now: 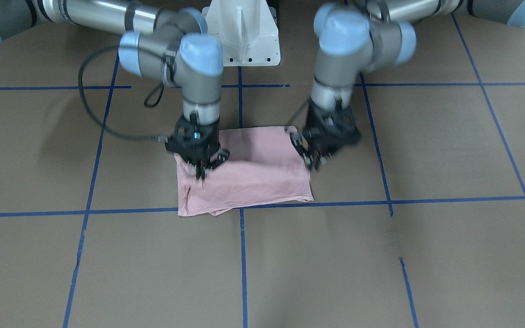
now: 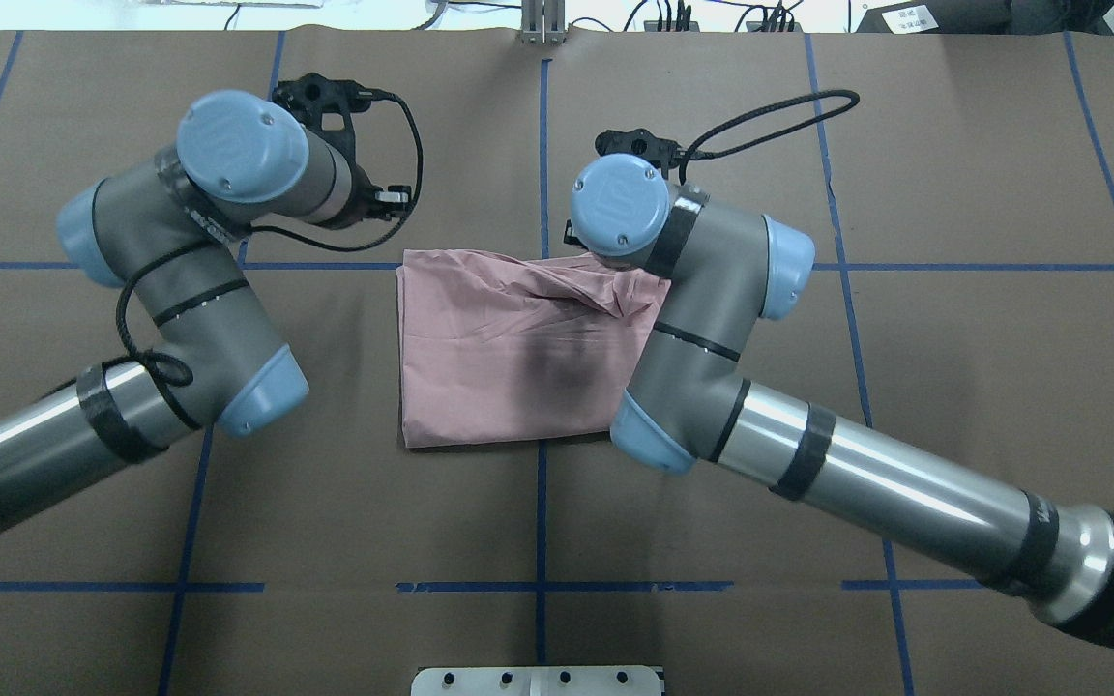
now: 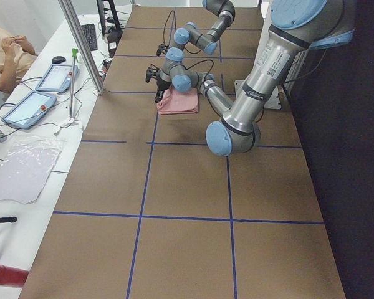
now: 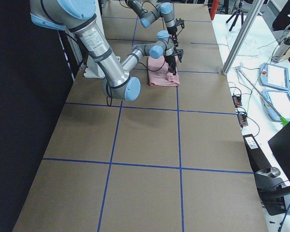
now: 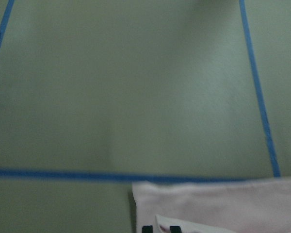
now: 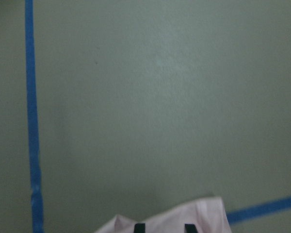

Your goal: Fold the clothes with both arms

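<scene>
The pale pink T-shirt (image 1: 253, 173) lies folded into a rough square on the brown table, plain side up; it also shows from overhead (image 2: 499, 358). My right gripper (image 1: 208, 166) points down over the shirt's corner on the view's left, fingers spread, tips at the cloth. Its wrist view shows two fingertips apart over a shirt corner (image 6: 165, 218). My left gripper (image 1: 315, 161) hangs blurred at the shirt's opposite edge. Its wrist view shows two tips a narrow gap apart at a shirt corner (image 5: 223, 204). From overhead both grippers are partly hidden under the wrists.
The white pedestal (image 1: 244, 32) stands at the robot's side of the table. Blue tape lines (image 1: 239, 264) grid the table. A metal post (image 3: 81, 50), tablets (image 3: 53, 78) and a seated person are beside the table's far edge.
</scene>
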